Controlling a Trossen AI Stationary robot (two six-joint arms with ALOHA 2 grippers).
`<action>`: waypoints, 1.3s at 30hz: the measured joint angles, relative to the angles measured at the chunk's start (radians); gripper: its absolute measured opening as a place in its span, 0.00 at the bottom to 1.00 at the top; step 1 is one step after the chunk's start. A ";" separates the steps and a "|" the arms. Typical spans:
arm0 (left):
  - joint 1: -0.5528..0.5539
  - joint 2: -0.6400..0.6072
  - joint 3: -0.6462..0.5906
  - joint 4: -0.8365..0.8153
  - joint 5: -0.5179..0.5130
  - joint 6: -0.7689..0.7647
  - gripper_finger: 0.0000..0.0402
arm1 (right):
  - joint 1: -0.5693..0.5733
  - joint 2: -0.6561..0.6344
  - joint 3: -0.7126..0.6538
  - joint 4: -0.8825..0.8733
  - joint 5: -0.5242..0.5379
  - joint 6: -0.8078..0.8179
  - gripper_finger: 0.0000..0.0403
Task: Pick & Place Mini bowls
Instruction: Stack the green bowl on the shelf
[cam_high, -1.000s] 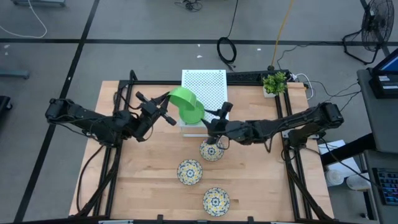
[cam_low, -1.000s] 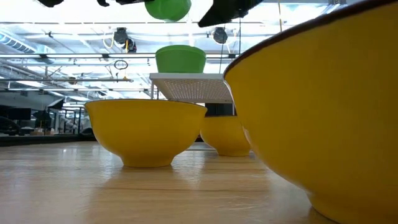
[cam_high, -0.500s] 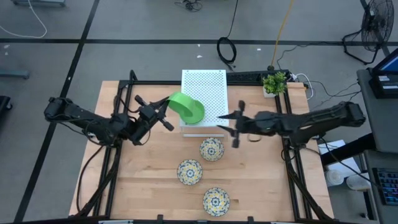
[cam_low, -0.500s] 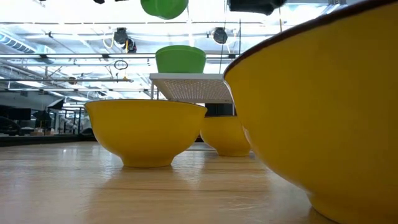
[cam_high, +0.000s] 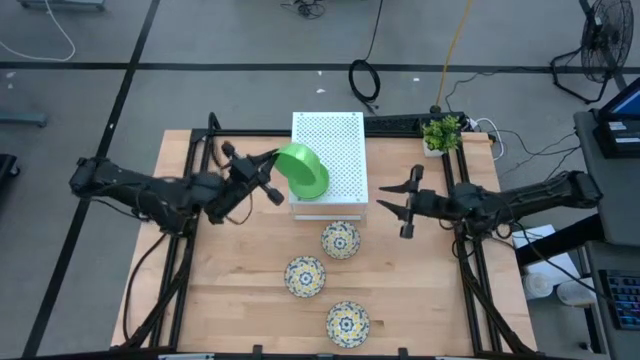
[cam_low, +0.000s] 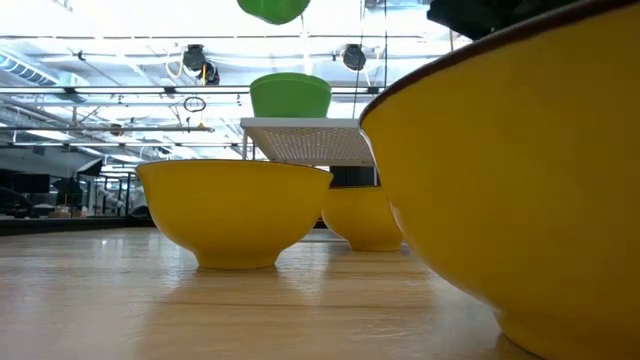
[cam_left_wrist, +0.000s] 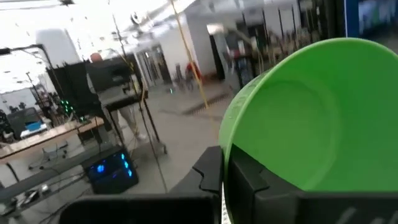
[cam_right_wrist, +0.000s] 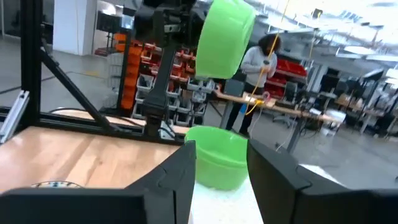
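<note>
a plain green mini bowl (cam_high: 303, 170) hangs in the air, tipped on its side with its opening turned toward the bench's 7 o'clock, over the 9 o'clock edge of the white perforated box (cam_high: 329, 157). the left hand (cam_high: 268, 175) has it by the rim, fingers clenched on the bowl's edge, which the left wrist view shows plainly: the green wall (cam_left_wrist: 311, 118) rises straight out from between the two dark fingers (cam_left_wrist: 210, 177).

a second green bowl (cam_right_wrist: 214, 155) stands upright on top of the box, seen in the right wrist view just beyond that arm's own fingers, with the held bowl (cam_right_wrist: 224, 38) up above it; the low view shows the same pair, one sitting on the box (cam_low: 290, 96) and one high at the picture's top edge (cam_low: 272, 9).

three floral bowls sit on the bench (cam_high: 220, 290) in a slanting row from the box toward 6 o'clock: the first (cam_high: 340, 240) just off the box's 6 o'clock edge, the next (cam_high: 305, 275) toward 7 o'clock from it, the last (cam_high: 347, 322) near the bench's 6 o'clock edge. they are apart from one another.

the right hand (cam_high: 404, 202) is at 3 o'clock of the box, above the bench, its fingers spread and holding nothing, apart from every bowl.

a small potted plant (cam_high: 441, 134) stands at the bench's 1 o'clock corner. a person (cam_right_wrist: 261, 62) stands in the room behind, seen in the right wrist view.
</note>
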 joint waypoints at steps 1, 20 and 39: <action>0.009 0.004 0.060 -0.116 0.018 -0.046 0.02 | 0.000 -0.016 0.000 -0.005 0.001 -0.013 0.32; 0.501 0.270 1.042 -1.210 0.937 -0.615 0.02 | 0.000 -0.186 0.000 -0.126 -0.001 -0.100 0.32; 0.616 0.619 1.181 -1.717 1.190 -0.586 0.02 | 0.000 -0.189 0.000 -0.106 0.000 -0.184 0.32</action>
